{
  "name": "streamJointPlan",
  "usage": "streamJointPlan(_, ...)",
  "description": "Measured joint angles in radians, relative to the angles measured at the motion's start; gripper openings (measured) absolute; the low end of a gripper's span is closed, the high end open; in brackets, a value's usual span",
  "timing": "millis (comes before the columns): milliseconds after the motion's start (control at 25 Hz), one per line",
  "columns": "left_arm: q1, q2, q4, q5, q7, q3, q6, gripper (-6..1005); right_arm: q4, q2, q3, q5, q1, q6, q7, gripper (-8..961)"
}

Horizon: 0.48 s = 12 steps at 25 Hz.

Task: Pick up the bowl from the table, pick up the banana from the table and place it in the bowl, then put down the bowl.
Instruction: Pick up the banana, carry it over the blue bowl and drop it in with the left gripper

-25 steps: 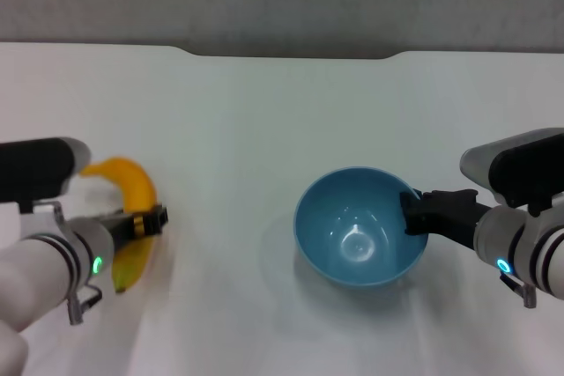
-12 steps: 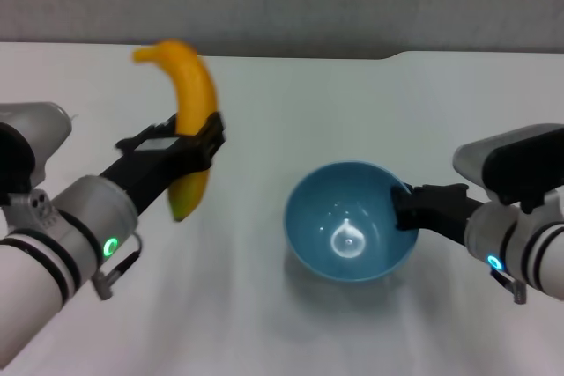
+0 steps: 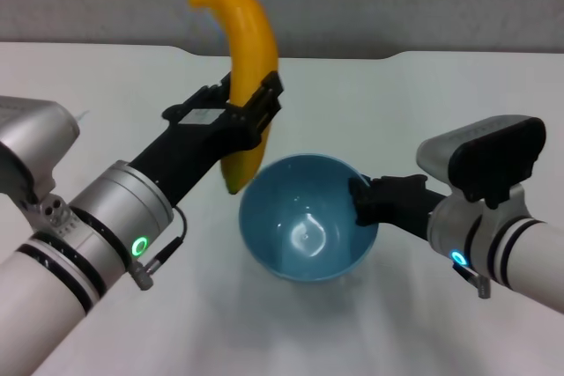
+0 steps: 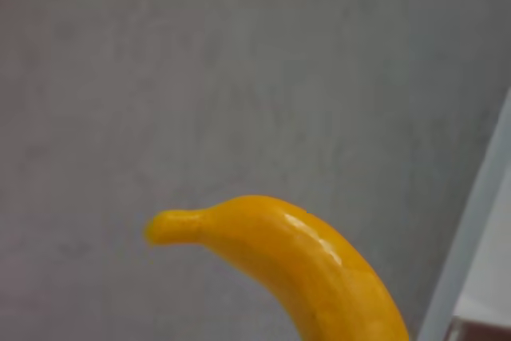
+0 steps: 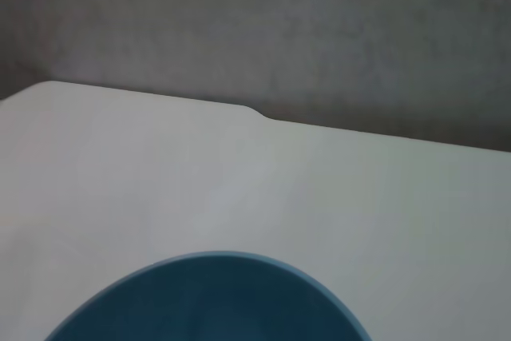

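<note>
Banana [image 3: 244,77] standing nearly upright, clamped at mid-length in the left gripper [image 3: 249,117] above the table [image 3: 106,94], its lower tip hanging just beside the bowl [image 3: 304,228] (empty inside), whose rim on the opposite side sitting pinched in the right gripper [image 3: 363,202].

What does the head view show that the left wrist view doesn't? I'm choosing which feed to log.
Only the head view shows the left gripper clamped on the banana's middle, the bowl held at its rim by the right gripper, and the banana's lower end just beside the bowl's rim. Only the left wrist view shows the banana's upper end close up against the grey wall. Both show the banana, the wall, and a bit of table.
</note>
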Motion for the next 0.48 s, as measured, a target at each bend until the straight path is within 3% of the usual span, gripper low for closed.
streamJointPlan(160,-0.022,0.0,0.055,0.001,-0.026,0.012,-0.104,521,-0.025,0.0,-0.018,0.0,0.002,-0.001,0.001,45)
streamJointPlan(480,-0.111,-0.006,0.273,-0.013,-0.069,0.007,-0.346,524,-0.086,-0.001,-0.055,0.0,0.005,0.001,-0.003,45)
